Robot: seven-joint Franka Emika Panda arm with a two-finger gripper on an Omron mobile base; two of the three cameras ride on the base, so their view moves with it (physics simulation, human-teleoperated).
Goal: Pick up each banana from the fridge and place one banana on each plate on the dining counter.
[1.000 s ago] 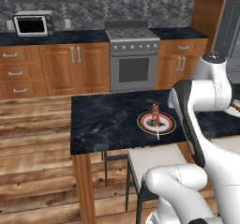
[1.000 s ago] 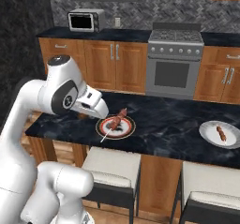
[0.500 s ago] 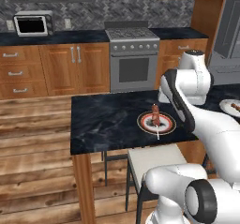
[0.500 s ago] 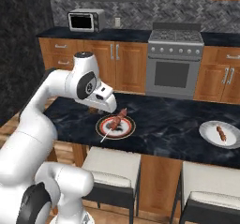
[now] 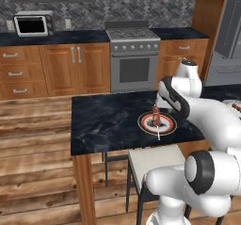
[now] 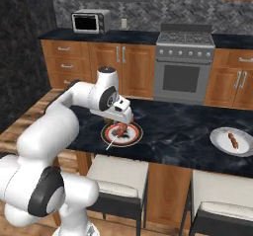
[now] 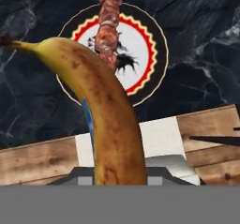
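Above the ringed plate [image 7: 140, 49] on the black marble surface [image 5: 108, 123], the claw [image 6: 124, 117] is clamped on a brown-spotted banana [image 7: 103, 110]. A meat skewer [image 7: 108, 24] lies across that plate; a plain plate [image 6: 232, 141] sits well apart.

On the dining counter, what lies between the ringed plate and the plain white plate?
Nothing: in the right base view, bare black dining counter runs from the ringed plate under the gripper to the plain white plate.

I see my white arm [image 5: 188, 101] bent over the black marble-look dining counter [image 5: 108, 123], beside the red-ringed round plate [image 5: 157, 123] holding a brown skewer [image 5: 156, 117].
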